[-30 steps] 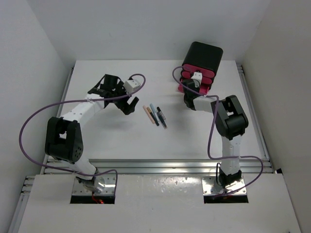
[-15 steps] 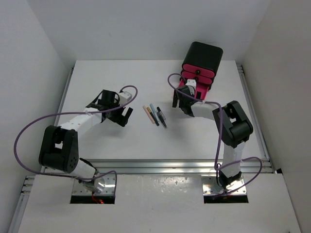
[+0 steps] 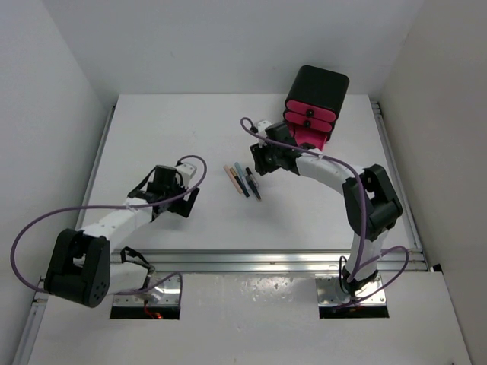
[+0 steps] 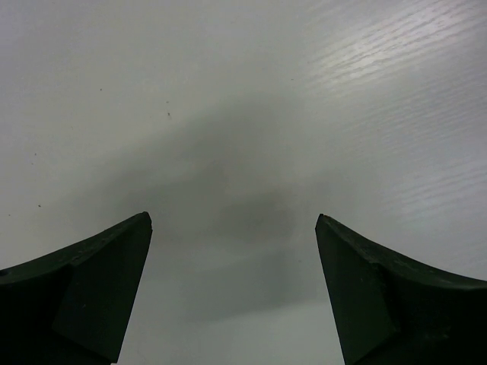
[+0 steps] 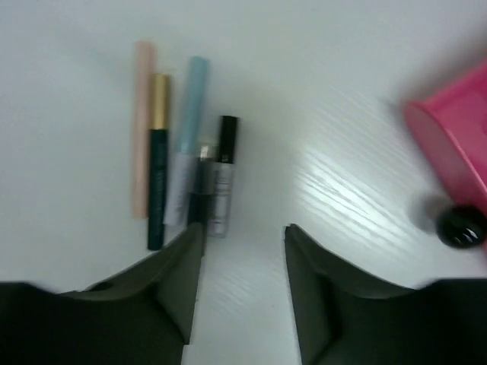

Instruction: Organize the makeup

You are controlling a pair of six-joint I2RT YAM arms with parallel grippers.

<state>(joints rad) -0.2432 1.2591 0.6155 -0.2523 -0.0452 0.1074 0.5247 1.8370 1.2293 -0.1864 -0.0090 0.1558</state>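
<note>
Drawer box [image 3: 313, 103] near pencils [image 3: 243, 181]

No text, brand, number or sign can be read in any view. Makeup pencils [image 5: 181, 179], mid-table: barrels blurred in the right wrist view and too small from the top, so any print is unreadable. Black box [image 3: 318, 85], far right, carries no legible marking.

table [image 4: 228, 91]: white, fine-grained, soft sheen | pencils [image 5: 179, 175]: smooth plastic, one gold metallic band | pink drawer [image 5: 456, 144]: glossy plastic | left gripper [image 4: 233, 220] fingers [image 4: 84, 296]: matt black plastic
</note>
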